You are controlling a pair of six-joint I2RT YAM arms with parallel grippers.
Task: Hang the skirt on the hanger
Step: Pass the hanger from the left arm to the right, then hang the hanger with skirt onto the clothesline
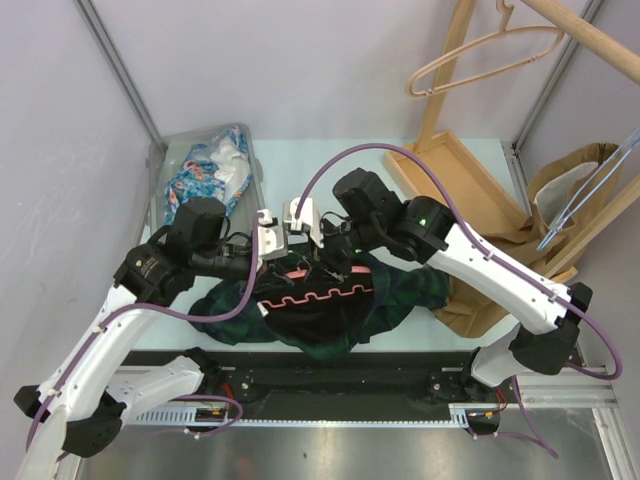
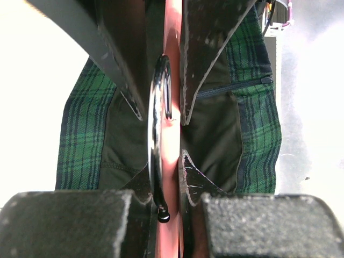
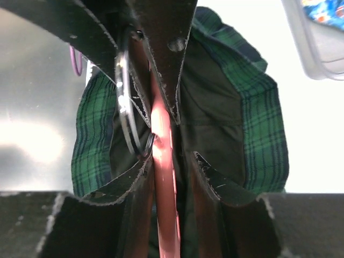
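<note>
clamped narrow on the pink hanger (image 2: 173,54) with the left gripper (image 2: 161,114), the right gripper (image 3: 159,115) still closing around it, over the green plaid skirt (image 1: 410,288) heaped on the table (image 1: 330,160) before the arm bases. risked twisting or dropping the thin bar through uneven pull, or snagging its metal ring (image 2: 157,140) in the cloth.

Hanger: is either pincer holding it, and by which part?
Only the left is. The left pincer clamps the pink hanger edge-on along its flat bar, and the right pincer is still closing around it, beside a metal wire loop, above the skirt.
</note>
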